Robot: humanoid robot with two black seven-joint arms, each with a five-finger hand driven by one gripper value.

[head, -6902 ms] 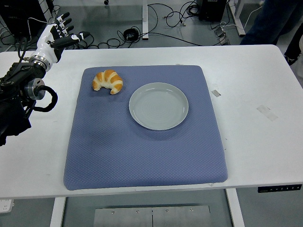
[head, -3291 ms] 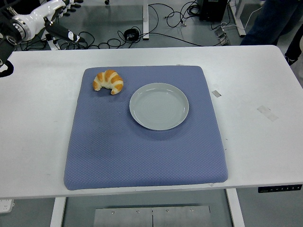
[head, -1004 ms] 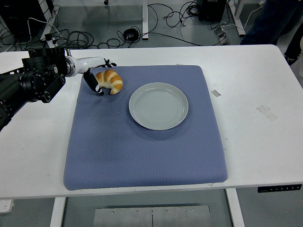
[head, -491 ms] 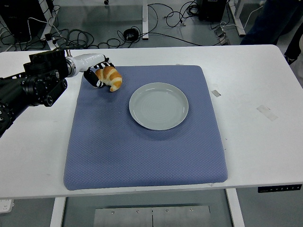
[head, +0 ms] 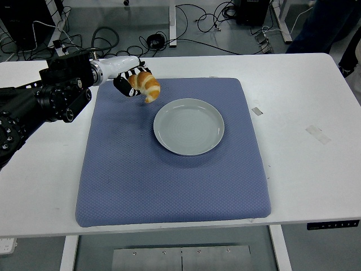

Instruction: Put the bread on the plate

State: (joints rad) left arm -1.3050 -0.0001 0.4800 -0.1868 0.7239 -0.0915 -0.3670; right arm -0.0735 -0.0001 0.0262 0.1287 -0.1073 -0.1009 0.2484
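White tabletop (head: 304, 101) carries a quilted blue square mat (head: 169, 169) with a round pale grey plate (head: 189, 126) on it. My left hand (head: 127, 79) has its fingers (head: 135, 92) curled around the golden striped croissant (head: 144, 86), holding it above the mat, just left of the plate's far rim.

White table (head: 304, 169), grey floor (head: 214, 39) beyond with tangled black cables (head: 197, 17).
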